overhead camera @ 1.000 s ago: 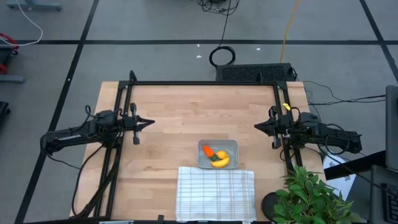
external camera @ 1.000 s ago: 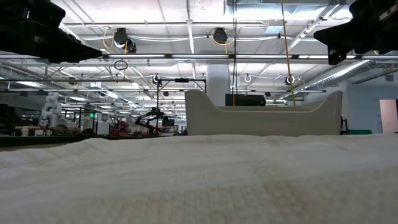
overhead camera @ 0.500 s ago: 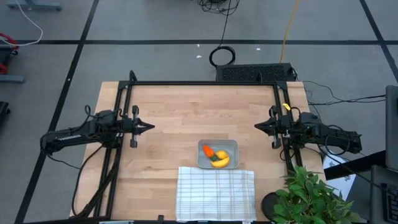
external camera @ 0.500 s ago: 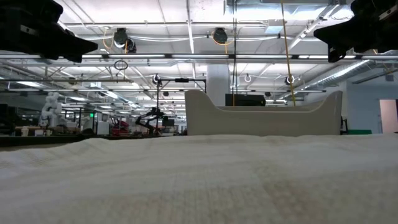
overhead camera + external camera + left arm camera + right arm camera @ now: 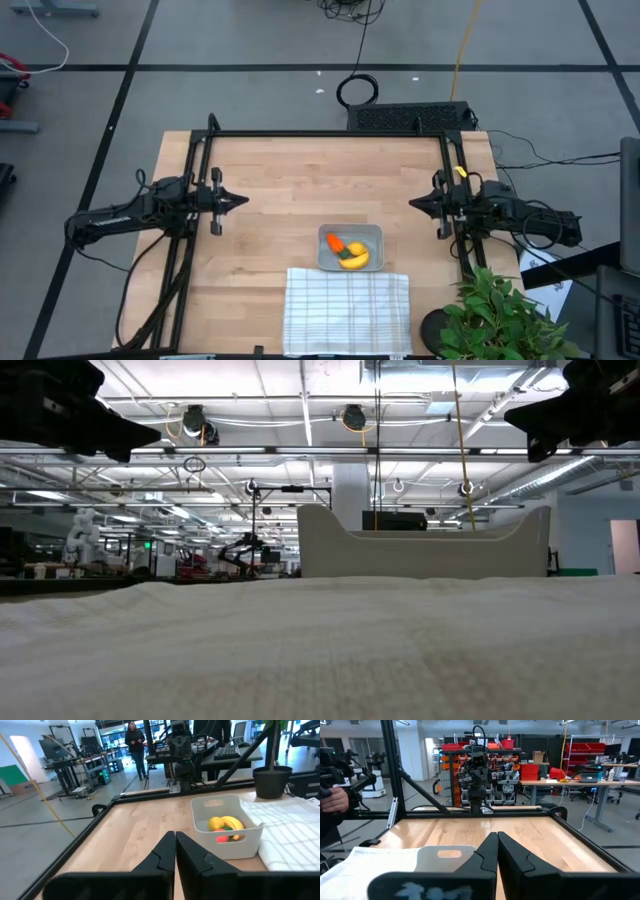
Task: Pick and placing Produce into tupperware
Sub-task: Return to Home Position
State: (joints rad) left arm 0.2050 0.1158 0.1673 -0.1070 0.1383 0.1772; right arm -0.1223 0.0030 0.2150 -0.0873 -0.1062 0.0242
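Packing looks finished; only homing is left.
On the worktop, just beside the cloth, sits the tub. Left gripper and right gripper hover well apart, jaws pressed together, empty. Banana, carrot and lemon lie inside the tub.

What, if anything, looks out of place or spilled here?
Nothing stands out. The carrot, banana and round yellow fruit lie inside the upright tupperware beside the cloth; the left pincer and right pincer are shut, empty, wide apart.
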